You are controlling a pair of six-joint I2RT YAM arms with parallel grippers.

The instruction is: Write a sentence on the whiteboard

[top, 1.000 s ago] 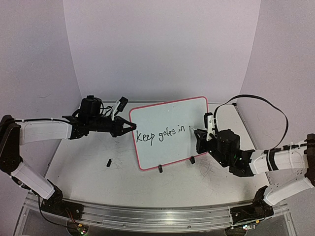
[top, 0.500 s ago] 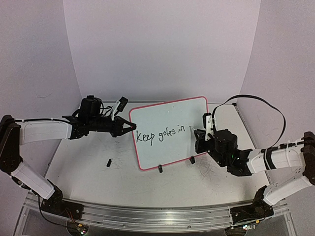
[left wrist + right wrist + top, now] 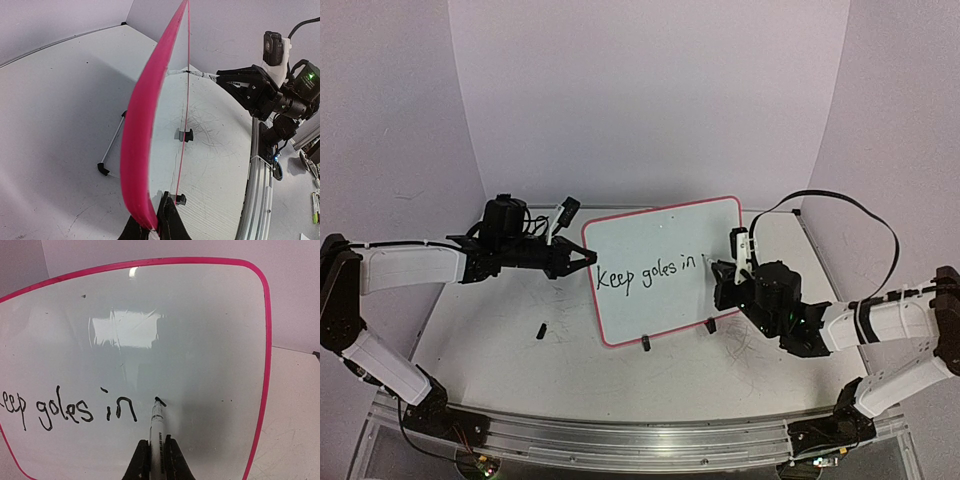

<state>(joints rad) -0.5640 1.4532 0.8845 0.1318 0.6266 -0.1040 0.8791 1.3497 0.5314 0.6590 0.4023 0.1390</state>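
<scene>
Whiteboard (image 3: 670, 305) stands upright, centre of the top view. Left gripper (image 3: 588, 258) pinched shut on its left pink edge. Right gripper (image 3: 156, 460) closed around the marker (image 3: 156, 422). The tip appears to touch the board just right of the sentence (image 3: 70, 412), which reads "Keep goles in".

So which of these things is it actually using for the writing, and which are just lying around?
In use:
whiteboard, its edge pinched by the left gripper
marker, gripped by the right gripper, tip at the board
sentence, so far "Keep goles in"

Lying about:
small black piece on the table, left of the board; too small to identify
</scene>
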